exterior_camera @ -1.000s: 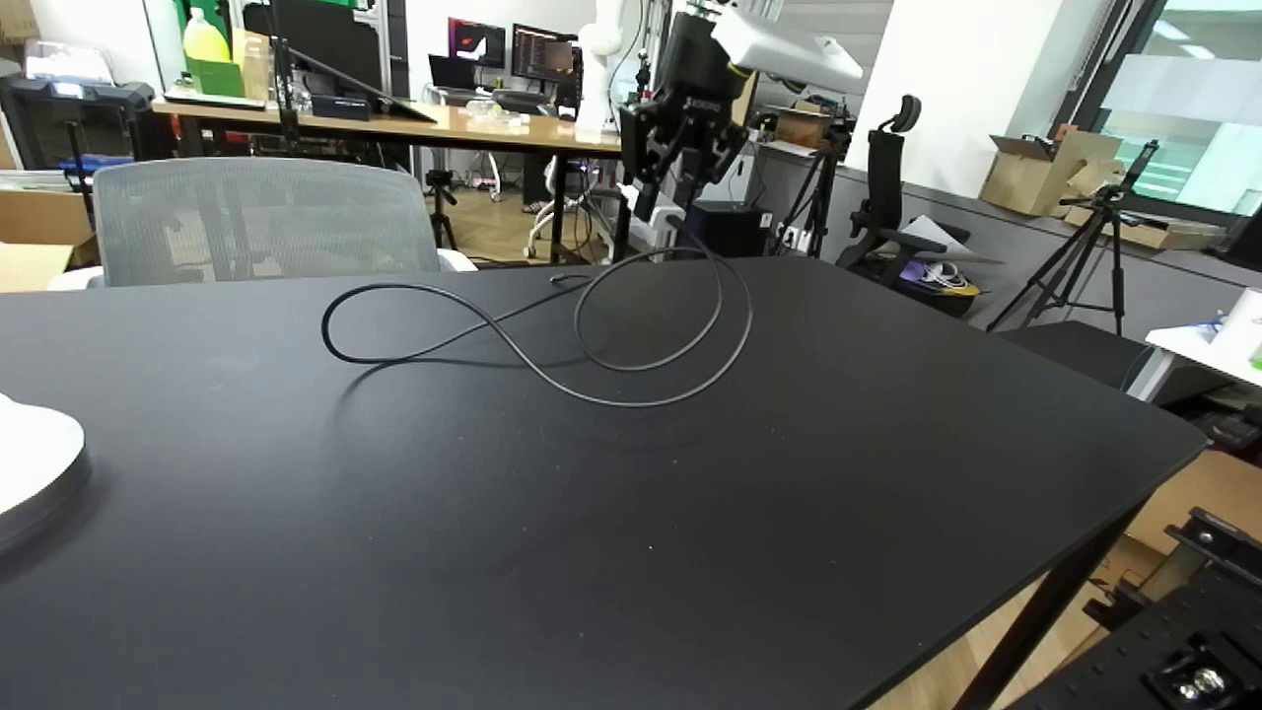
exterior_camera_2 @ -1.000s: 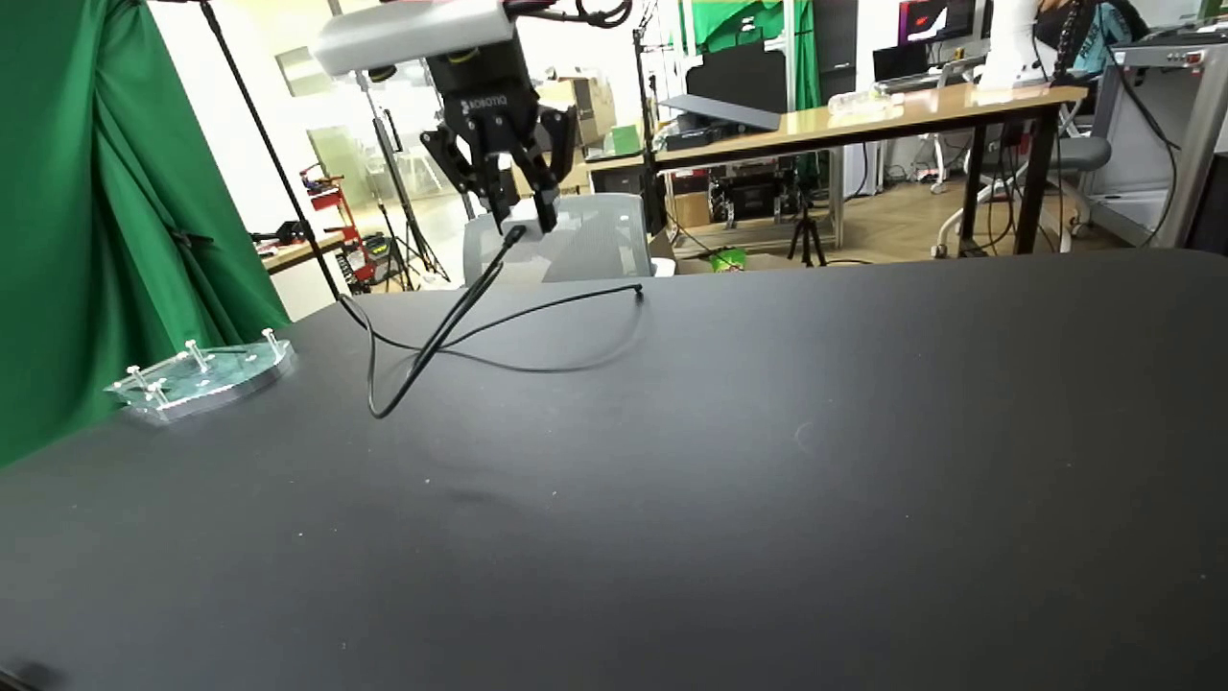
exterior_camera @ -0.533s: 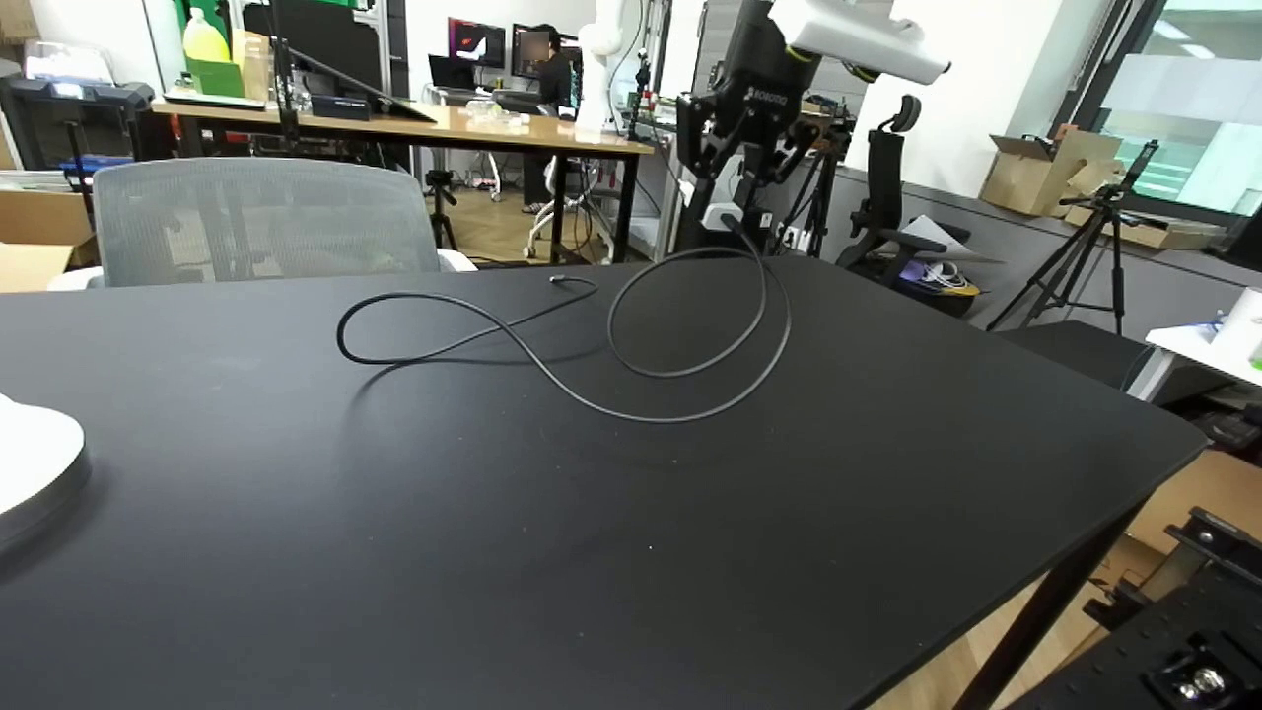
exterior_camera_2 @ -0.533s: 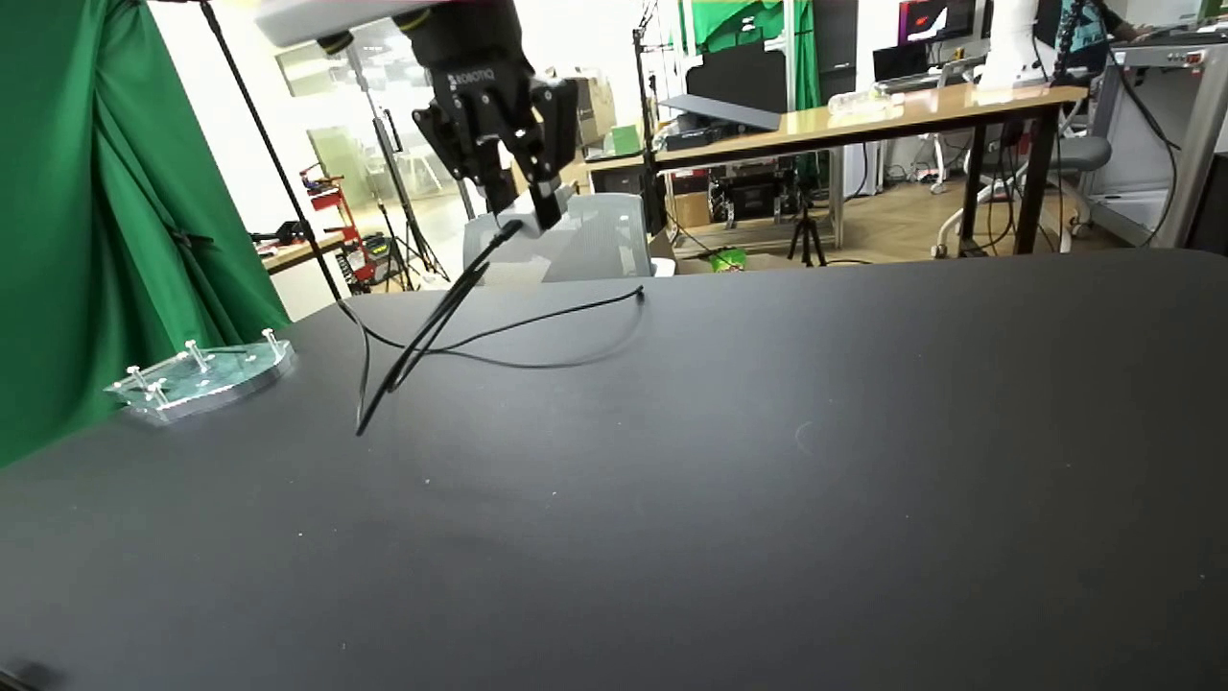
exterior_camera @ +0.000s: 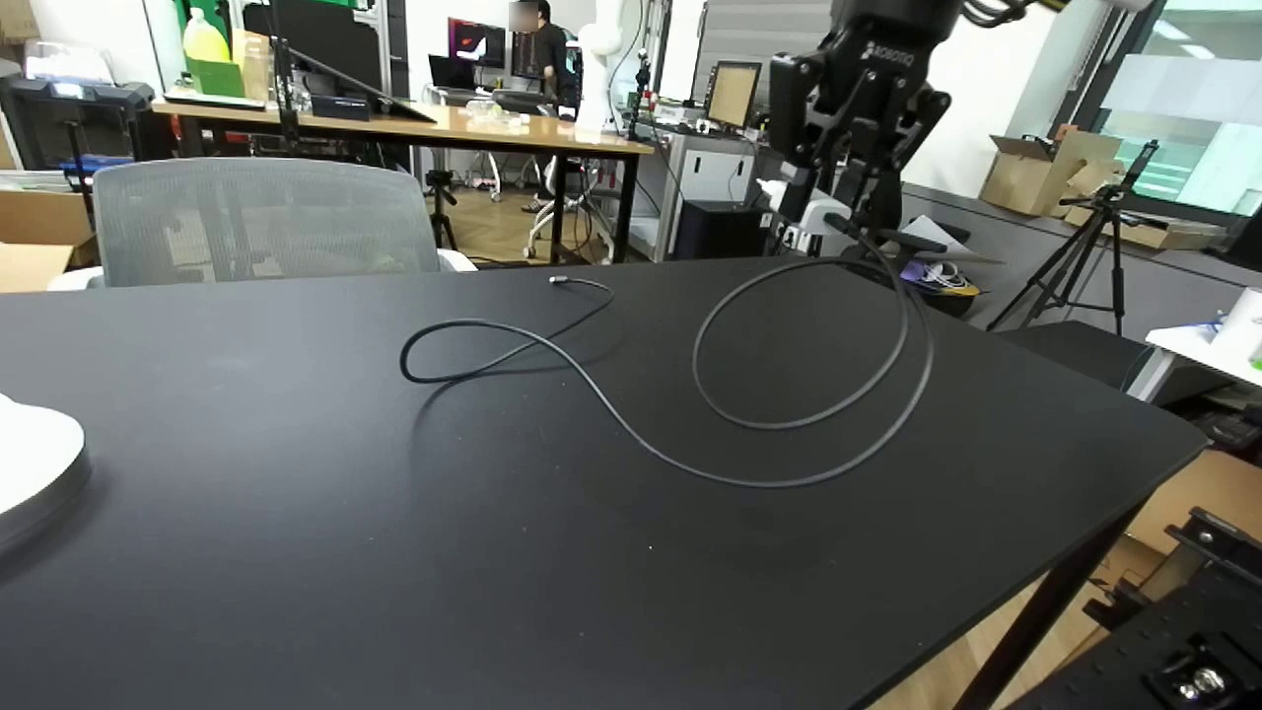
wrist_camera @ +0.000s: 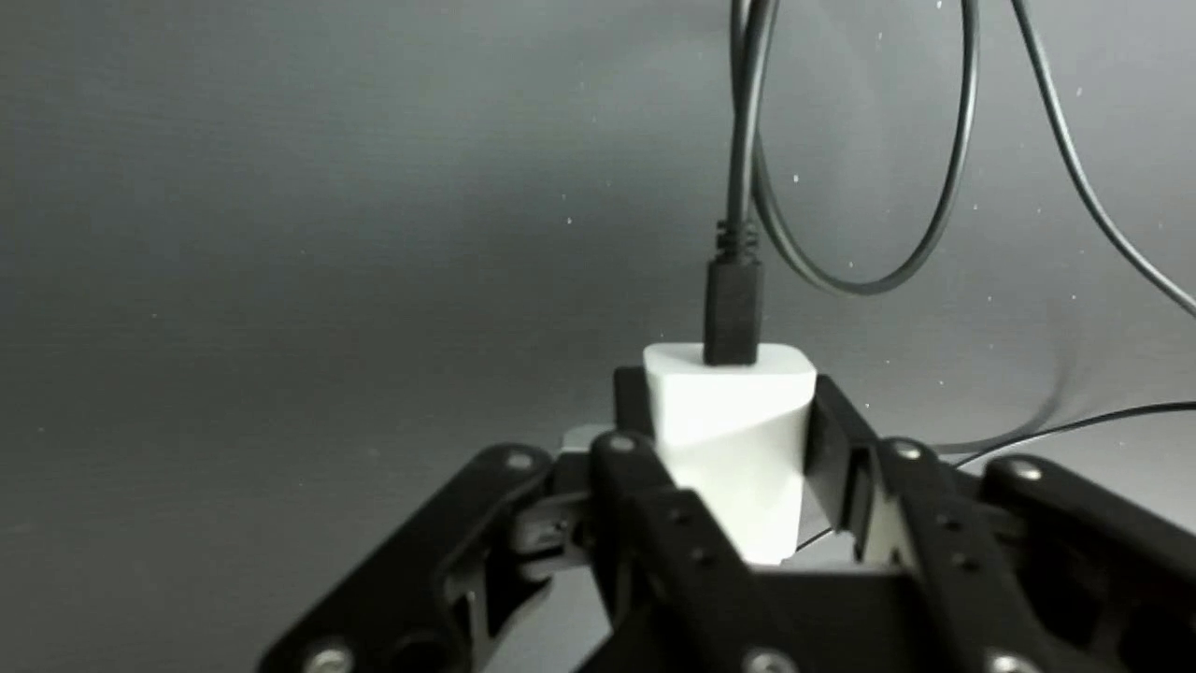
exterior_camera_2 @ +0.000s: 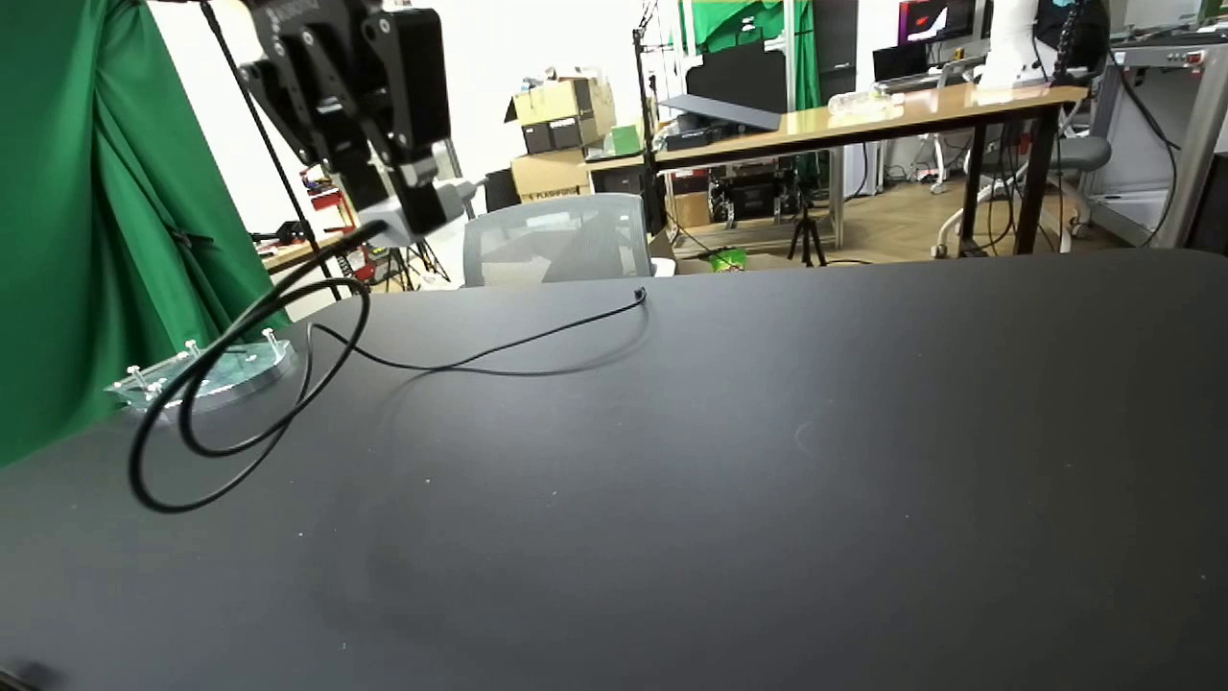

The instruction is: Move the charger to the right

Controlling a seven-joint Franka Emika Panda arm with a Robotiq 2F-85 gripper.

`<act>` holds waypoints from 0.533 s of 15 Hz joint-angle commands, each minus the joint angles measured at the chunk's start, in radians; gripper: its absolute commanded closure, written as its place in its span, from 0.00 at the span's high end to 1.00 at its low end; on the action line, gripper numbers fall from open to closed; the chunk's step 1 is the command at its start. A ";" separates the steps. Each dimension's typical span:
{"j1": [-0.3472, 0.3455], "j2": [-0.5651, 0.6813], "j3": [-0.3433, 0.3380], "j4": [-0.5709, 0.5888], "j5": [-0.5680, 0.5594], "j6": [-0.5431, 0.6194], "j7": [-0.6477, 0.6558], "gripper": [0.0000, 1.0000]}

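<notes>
The gripper point(wrist_camera: 731, 402) pinches the charger point(wrist_camera: 757, 486) by its white plug block point(wrist_camera: 729, 411), with a black finger point(wrist_camera: 836, 439) against each side. The block is held above the black table point(exterior_camera: 552, 592): in an exterior view the block point(exterior_camera: 818, 209) shows right of the middle, and in an exterior view the block point(exterior_camera_2: 391, 216) shows left of the middle. A black connector point(wrist_camera: 733, 308) sits in the end of the block, and the black cable point(wrist_camera: 745, 168) falls from it in loose loops; whether their lowest parts touch the table cannot be told. The cable then runs into a narrower bend, and its tip point(exterior_camera: 559, 280) lies near the table's far edge in both exterior views. A grey mesh chair point(exterior_camera: 266, 217) stands beyond that edge. At the left in an exterior view, the loops cross in front of a clear plate point(exterior_camera_2: 254, 360).
</notes>
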 commanded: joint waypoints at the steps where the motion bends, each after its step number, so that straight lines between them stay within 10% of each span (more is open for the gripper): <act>1: -0.044 -0.214 0.011 -0.115 -0.056 -0.081 0.104 0.18; 8: -0.241 -0.139 -0.018 -0.049 -0.128 -0.021 0.276 0.18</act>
